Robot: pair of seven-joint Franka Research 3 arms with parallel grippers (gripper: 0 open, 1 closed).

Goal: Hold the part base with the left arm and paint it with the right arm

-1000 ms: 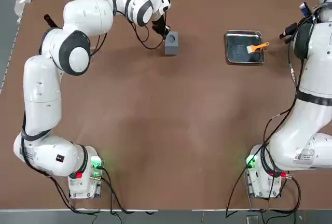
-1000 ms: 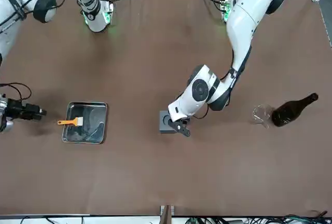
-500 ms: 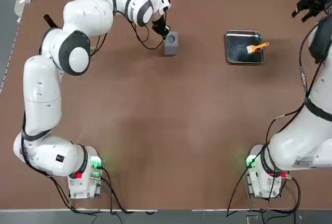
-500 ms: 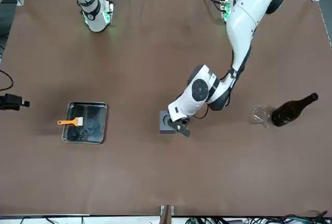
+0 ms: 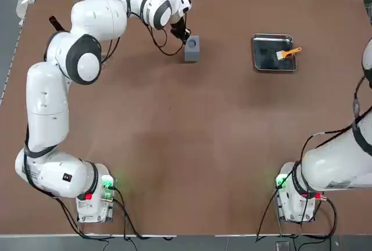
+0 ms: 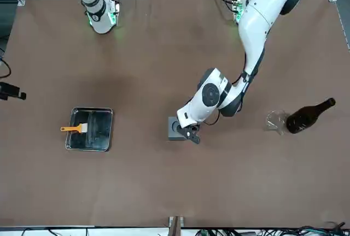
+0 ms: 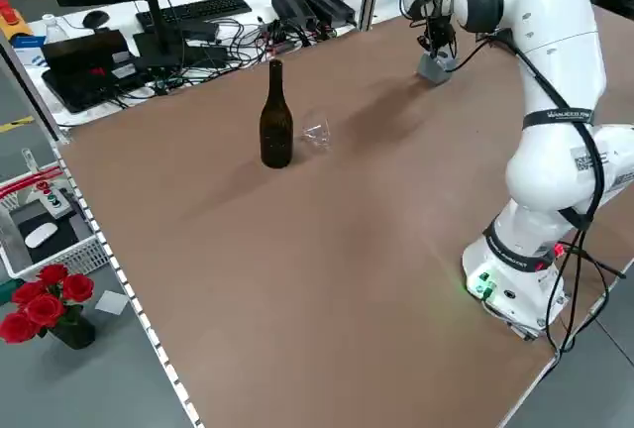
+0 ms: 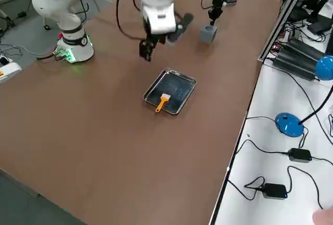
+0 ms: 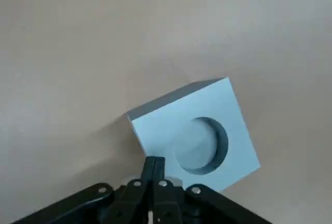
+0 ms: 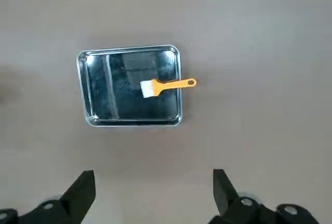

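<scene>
Across the wide brown surface [image 5: 192, 140], the big glossy white left arm [image 5: 87, 36] reaches far out from its base to the far side. The equally large glossy white right arm [image 5: 343, 158] rises from its base at the near right edge, its upper part running out of the overhead view.

Next in size, the rectangular steel tray [image 5: 274, 53] lies flat on the surface, well to the side of the left arm's work. Off on the left arm's side, a dark brown glass bottle [image 7: 275, 117] stands upright in the left side view, a small clear glass [image 7: 317, 134] just beside it.

On to the small grey cube-shaped part base [image 5: 192, 47], round recess facing up, sitting on the far half of the surface, well apart from the tray. The left hand [image 9: 154, 167] has its fingers pressed fully together, tips down on the block's top face right at the rim of the recess: pinning, not gripping.

An orange-handled brush [image 10: 167, 85] with pale bristles rests in the tray, handle poking over the rim.

The right hand [image 10: 153, 190] hangs high over the surface, fingers spread as wide as they go, holding nothing, tray and brush below it.
</scene>
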